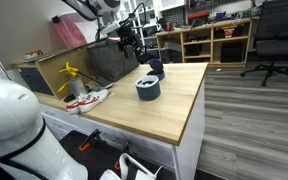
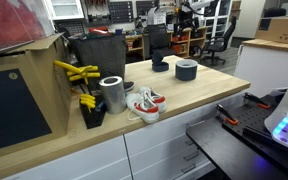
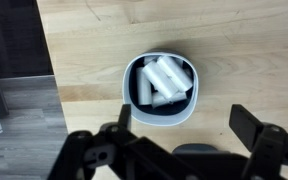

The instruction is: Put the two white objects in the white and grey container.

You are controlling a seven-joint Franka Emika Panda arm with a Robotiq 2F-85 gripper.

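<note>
White and stacked together, several white objects lie inside the white and grey container. The container stands on the wooden counter. The tool hangs above it, fingers spread wide and gripping nothing.

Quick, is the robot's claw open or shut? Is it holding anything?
Gripper: open, holding nothing. The white pieces lie inside the tub.
</note>
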